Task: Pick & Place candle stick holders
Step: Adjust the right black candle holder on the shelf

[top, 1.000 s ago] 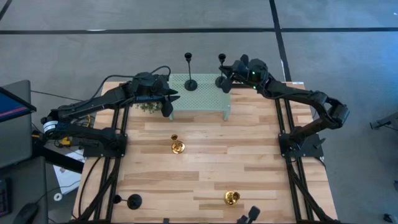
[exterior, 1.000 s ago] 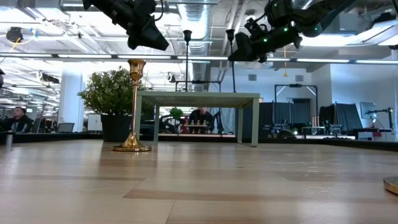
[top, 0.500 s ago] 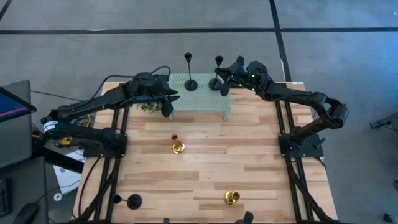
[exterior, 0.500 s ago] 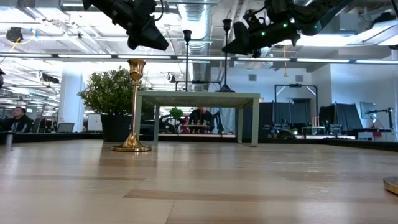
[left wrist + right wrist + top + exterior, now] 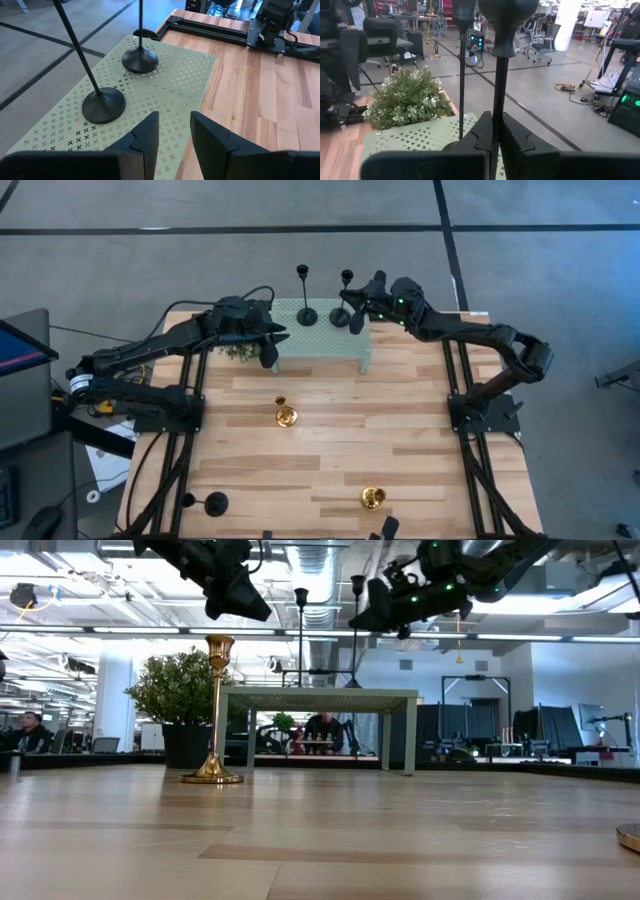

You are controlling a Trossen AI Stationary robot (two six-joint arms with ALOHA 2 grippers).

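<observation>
A green perforated stand [image 5: 320,338] sits at the table's far edge. One black candle stick holder [image 5: 305,298] stands on it on its round base [image 5: 103,105]. My right gripper [image 5: 360,622] is shut on a second black holder [image 5: 345,295] just to the right of the first. My left gripper [image 5: 175,135] is open and empty, hovering over the stand's left end [image 5: 272,345]. Two gold holders [image 5: 286,415] [image 5: 373,498] stand on the table. A third black holder [image 5: 213,503] is at the near left. My right gripper pinches the second black holder's thin stem [image 5: 498,90] between its two fingers, about halfway up. The fingers come roughly level from the table's right and lie across the stem. The holder stands upright, its round base [image 5: 140,60] on the stand's top.
A small green potted plant [image 5: 238,352] stands just left of the stand, under my left arm. The farther gold holder rises tall in the low view [image 5: 213,710]. Bare wooden table [image 5: 400,420] lies between the stand and the near edge.
My right gripper has carried the second black holder toward the table's left along the stand's top, closer to the first black holder. The holder has stayed about upright in the shut fingers.
</observation>
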